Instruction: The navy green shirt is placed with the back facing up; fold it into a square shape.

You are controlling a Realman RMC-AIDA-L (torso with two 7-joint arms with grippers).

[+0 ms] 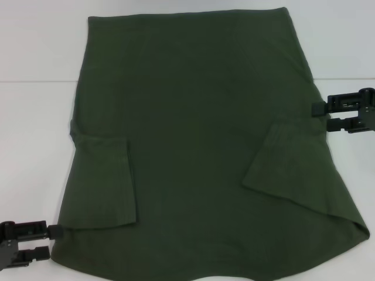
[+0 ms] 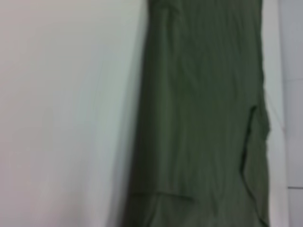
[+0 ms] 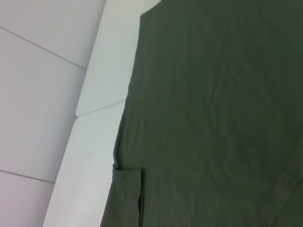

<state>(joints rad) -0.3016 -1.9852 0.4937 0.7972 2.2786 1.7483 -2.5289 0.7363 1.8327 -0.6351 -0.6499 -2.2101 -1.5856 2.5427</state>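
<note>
Navy green shirt [image 1: 193,140] flat, sleeves folded inward, long axis running away

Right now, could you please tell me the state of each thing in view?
navy green shirt: spread flat on the table, both sleeves folded inward onto the body, not yet square.
left pincer: open, at the shirt's near left edge.
right pincer: open, at the shirt's right edge by the sleeve.
table: white, bearing the shirt.

No text, label or number is readable.
</note>
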